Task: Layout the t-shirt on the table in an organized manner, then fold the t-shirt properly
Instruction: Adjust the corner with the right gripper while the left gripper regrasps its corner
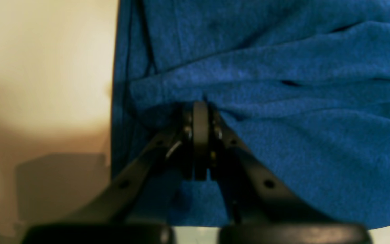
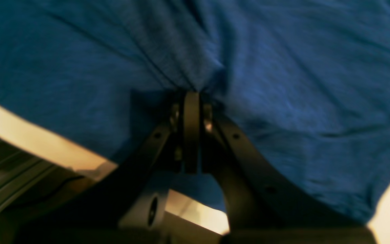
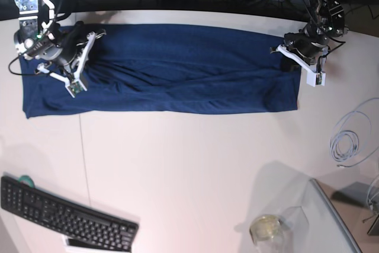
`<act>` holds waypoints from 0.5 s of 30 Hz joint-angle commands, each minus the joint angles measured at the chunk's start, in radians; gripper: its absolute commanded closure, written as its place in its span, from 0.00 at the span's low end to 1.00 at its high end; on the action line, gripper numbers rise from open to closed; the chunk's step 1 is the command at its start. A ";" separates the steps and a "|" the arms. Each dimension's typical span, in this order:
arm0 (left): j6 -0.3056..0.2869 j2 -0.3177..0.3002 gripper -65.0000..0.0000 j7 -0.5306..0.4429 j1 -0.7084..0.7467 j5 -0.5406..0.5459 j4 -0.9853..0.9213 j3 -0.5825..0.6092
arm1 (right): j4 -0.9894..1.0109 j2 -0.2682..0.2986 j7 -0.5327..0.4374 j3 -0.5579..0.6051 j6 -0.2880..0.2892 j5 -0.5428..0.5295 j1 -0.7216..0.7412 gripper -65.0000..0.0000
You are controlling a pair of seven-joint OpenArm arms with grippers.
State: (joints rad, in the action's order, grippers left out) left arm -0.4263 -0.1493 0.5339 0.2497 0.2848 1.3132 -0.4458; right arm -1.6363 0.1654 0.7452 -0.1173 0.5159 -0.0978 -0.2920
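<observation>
A: Two grippers, how are the jaws?
B: The left gripper (image 1: pixel 200 112) pinches the t-shirt (image 3: pixel 172 69); the right gripper (image 2: pixel 191 101) also, jaws pressed together.
A: And the shirt?
B: Stretched across the far table (image 3: pixel 189 170).

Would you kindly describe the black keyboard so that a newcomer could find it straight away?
Start from the wide white table and the long navy-blue t-shirt stretched across its far side. Go to the near corner on the base view's left: the flat black keyboard lies there at a slant, the only dark, many-keyed slab, well apart from the cloth.
</observation>
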 commanded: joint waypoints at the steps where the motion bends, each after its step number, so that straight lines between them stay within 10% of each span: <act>1: 0.010 -0.009 1.00 0.015 0.003 -0.015 0.006 -0.006 | -0.020 0.010 -0.006 -0.015 -0.001 -0.004 0.007 1.00; 15: 0.010 -0.009 1.00 0.015 0.003 -0.015 0.007 -0.008 | -0.011 0.016 -0.009 -0.038 -0.001 0.039 0.041 1.00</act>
State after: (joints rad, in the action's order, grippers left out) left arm -0.4263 -0.1497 0.5350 0.2497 0.2844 1.3132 -0.4492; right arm -1.6299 0.1703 0.7479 -0.1524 0.5159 -0.0574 -0.2600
